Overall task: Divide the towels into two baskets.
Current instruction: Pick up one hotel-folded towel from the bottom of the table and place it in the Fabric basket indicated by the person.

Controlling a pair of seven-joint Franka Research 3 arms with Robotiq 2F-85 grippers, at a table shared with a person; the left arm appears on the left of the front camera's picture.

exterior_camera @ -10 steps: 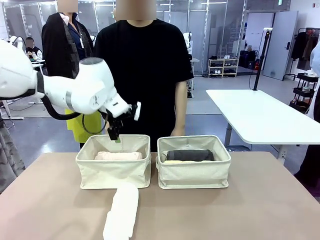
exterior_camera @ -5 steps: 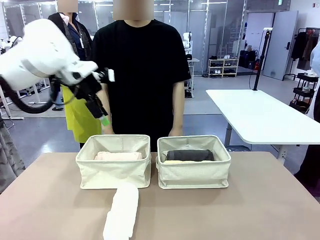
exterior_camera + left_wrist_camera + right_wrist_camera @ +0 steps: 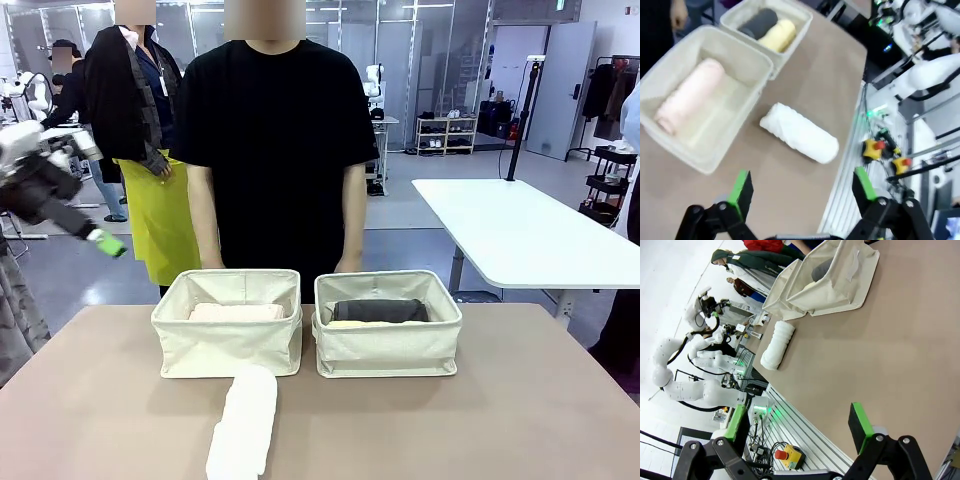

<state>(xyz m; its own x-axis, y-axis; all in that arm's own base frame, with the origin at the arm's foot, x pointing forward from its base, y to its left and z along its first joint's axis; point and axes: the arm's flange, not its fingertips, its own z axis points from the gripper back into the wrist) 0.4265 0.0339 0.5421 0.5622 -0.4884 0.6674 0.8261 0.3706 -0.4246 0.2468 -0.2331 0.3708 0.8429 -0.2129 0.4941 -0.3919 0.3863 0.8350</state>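
Rolled terry towels are lying in and near the left cream canvas basket [image 3: 225, 352]: the pale pink roll [image 3: 237, 312] is resting inside it, and the white roll [image 3: 243, 425] is lying on the tan table [image 3: 500, 420] just in front of it. The dark grey roll [image 3: 380, 310] and pale yellow roll [image 3: 780, 34] are sitting side by side in the matching basket [image 3: 388, 352] just to its right. The left gripper [image 3: 802, 187], hanging well off to that basket's left, and the right gripper [image 3: 797, 422] are both holding their green-padded fingers spread wide around nothing.
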